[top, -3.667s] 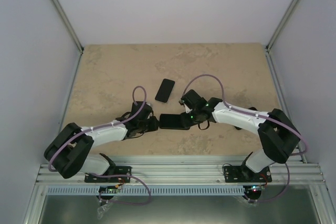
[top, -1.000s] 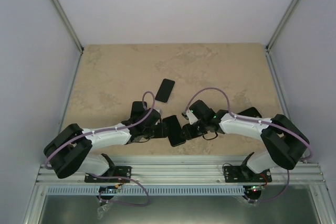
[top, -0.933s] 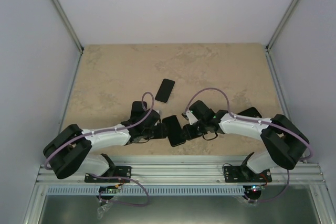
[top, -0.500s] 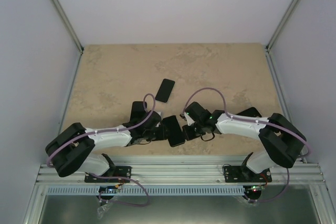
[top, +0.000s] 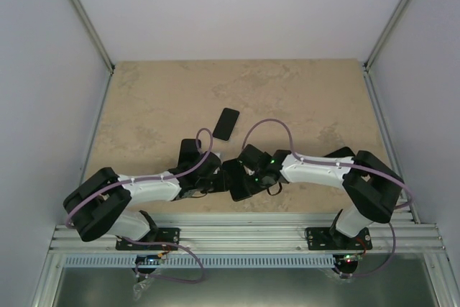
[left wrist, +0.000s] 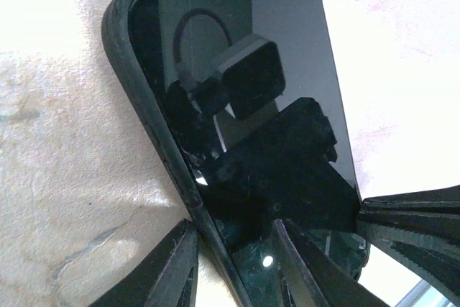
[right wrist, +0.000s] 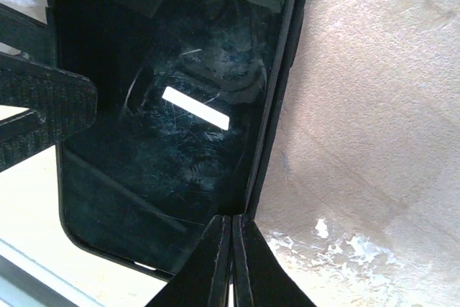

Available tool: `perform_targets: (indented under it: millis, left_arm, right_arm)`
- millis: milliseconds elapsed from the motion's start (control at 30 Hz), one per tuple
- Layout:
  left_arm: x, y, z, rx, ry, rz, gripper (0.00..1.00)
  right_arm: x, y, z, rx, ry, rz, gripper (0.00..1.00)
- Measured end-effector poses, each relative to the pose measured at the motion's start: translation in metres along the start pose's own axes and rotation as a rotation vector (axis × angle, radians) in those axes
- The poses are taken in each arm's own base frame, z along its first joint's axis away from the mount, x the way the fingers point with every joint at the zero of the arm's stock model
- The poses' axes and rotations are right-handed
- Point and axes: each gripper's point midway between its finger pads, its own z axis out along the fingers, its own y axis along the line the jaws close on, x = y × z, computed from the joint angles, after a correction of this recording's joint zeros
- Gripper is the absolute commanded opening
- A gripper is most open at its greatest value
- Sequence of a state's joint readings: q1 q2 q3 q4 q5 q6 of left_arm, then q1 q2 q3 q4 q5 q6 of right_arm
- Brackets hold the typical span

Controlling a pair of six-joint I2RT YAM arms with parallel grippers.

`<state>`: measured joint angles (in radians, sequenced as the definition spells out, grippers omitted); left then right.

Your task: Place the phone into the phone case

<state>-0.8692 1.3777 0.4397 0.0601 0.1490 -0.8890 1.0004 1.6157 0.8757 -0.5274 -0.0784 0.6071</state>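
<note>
The phone (top: 237, 180), black with a glossy screen (left wrist: 302, 48), lies flat near the table's front edge. It sits inside the matte rim of the black phone case (left wrist: 133, 80). My left gripper (left wrist: 233, 228) stands partly open astride the case's long edge, one finger on the table side and the other over the screen. The rim is not pinched. My right gripper (right wrist: 231, 217) is shut with nothing between its fingers. Its tips touch the case rim (right wrist: 286, 55) near a corner, beside the screen (right wrist: 165, 70). Seen from above, the left gripper (top: 221, 181) and right gripper (top: 248, 176) flank the phone.
A second flat black phone-shaped slab (top: 226, 124) lies farther back on the beige table (top: 309, 98); whether it is a phone or a case cannot be told. One left finger (right wrist: 43, 106) reaches into the right wrist view. A metal rail (top: 244, 235) runs along the front.
The right gripper has shut and moved toward the table's front edge, up against the phone. The left gripper's fingers are still partly open around the case edge. The far slab has not moved.
</note>
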Motion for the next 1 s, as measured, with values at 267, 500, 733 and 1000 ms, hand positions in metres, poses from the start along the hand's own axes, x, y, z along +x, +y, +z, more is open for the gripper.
perform_targets:
  millis: [267, 500, 733, 1000]
  left_arm:
    - [-0.002, -0.001, 0.002, 0.009, -0.011, -0.006, 0.31]
    - [-0.009, 0.002, 0.001, 0.017, -0.018, -0.024, 0.34]
    - [-0.025, 0.020, -0.008, -0.038, -0.062, -0.043, 0.37]
    - [-0.033, 0.027, -0.009, -0.092, -0.054, -0.026, 0.37]
  right_arm:
    - [-0.004, 0.029, 0.008, 0.001, -0.009, -0.070, 0.05]
    - [-0.006, 0.045, 0.006, -0.055, -0.005, -0.114, 0.13]
    - [-0.015, 0.027, -0.011, -0.047, -0.005, -0.124, 0.25]
    - [-0.065, 0.000, -0.045, -0.106, -0.123, -0.076, 0.30]
